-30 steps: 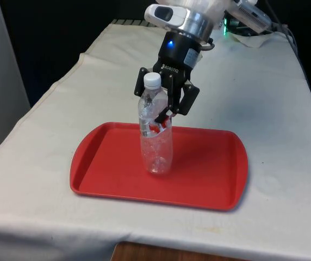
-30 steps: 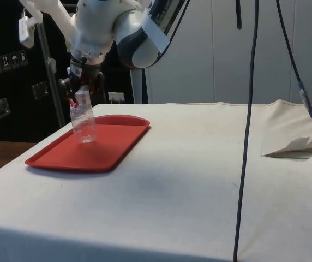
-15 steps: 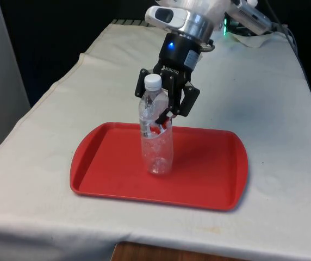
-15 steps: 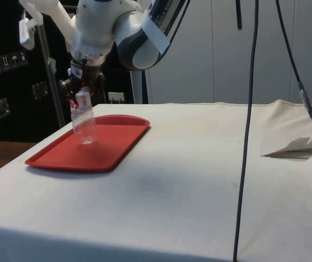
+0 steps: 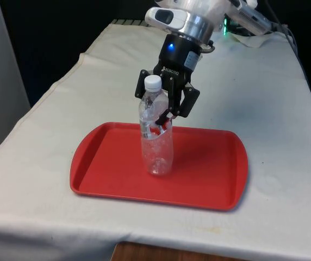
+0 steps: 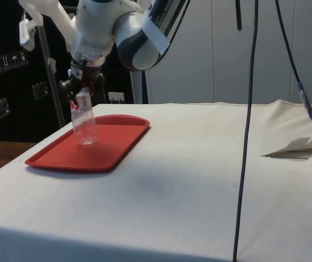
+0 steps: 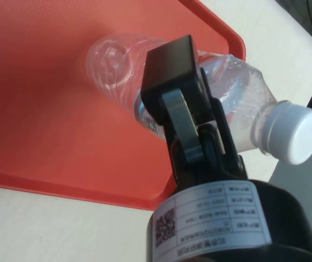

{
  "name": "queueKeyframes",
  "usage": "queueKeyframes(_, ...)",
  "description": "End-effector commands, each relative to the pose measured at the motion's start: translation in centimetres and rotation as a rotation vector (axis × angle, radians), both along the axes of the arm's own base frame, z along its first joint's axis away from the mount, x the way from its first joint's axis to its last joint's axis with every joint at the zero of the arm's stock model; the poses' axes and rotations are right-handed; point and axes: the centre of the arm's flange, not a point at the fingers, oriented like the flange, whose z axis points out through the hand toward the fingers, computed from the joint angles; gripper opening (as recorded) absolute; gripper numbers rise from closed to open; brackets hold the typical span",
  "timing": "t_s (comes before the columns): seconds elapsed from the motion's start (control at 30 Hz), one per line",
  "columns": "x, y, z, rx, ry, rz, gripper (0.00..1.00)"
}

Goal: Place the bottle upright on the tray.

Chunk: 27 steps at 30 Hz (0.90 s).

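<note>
— White cloth covered the table (image 5: 264, 109), and the red tray (image 5: 210, 179) lay on it. Where was the bottle (image 5: 155, 136)?

— Standing on the tray, base down near the tray's middle, white cap (image 5: 153, 81) on top. It leaned a touch, no more.

— And the gripper (image 5: 166, 117)?

— Fingers closed on the bottle's upper body, still pinching it. Over the last second the bottle had not budged, and the gripper had not risen from the tray.

— So what did that mean?

— I judged the placing as good as done: the bottle was upright, though still held. What remained was letting go and drawing clear without clipping the neck, since an empty bottle tips easily.
</note>
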Motion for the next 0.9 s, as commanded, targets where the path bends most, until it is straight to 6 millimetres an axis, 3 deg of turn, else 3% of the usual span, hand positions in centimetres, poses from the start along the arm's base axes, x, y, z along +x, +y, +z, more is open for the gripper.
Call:
queueKeyframes(0.0,0.41,-0.16,0.2,-0.003,-0.026,-0.001,0.0)
queueKeyframes(0.87,0.39,0.23,-0.47,0.001,-0.003,0.001,0.0)
